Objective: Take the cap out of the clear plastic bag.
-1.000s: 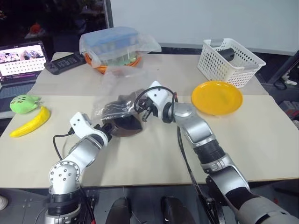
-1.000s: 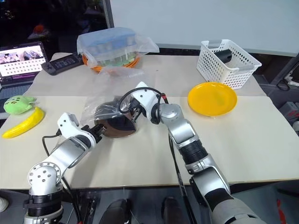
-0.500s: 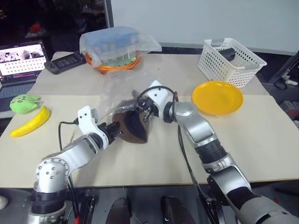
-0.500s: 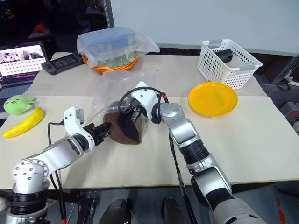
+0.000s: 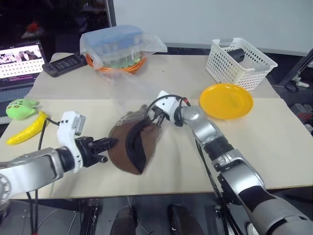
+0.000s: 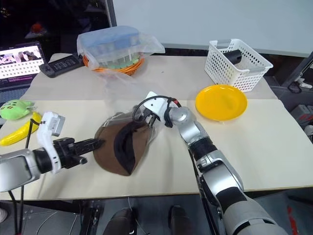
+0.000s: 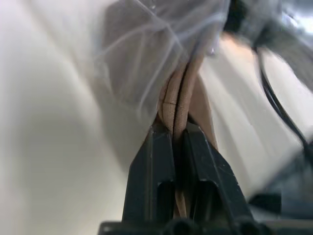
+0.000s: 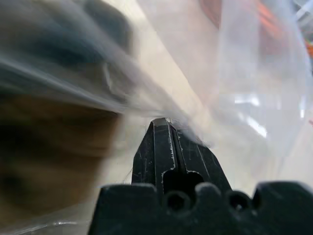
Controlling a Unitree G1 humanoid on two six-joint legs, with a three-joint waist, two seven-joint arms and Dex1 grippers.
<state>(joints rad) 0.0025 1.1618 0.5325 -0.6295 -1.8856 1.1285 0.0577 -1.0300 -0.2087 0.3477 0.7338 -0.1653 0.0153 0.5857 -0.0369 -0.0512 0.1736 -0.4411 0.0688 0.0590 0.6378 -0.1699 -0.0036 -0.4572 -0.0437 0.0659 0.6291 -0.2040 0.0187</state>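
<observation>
Brown fabric cap (image 5: pixel 131 149) sits mid-tabletop (image 5: pixel 274 142), lifted off surface, black lining facing up, lower part clear of the clear plastic bag (image 6: pixel 128 90). Left end effector (image 5: pixel 108 143) at cap's 9 o'clock, clenched on cap edge. Right end effector (image 5: pixel 154 116) at cap's 1 o'clock, pinched on bag film. Yellow disc (image 5: pixel 226 101) approx 2 o'clock, well apart.

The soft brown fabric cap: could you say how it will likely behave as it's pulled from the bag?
Probably floppy: the soft brown fabric cap sags and folds between the left gripper's shut fingers. Likely light, since a thin pinch lifts it. It may drag against the clear plastic bag.
</observation>
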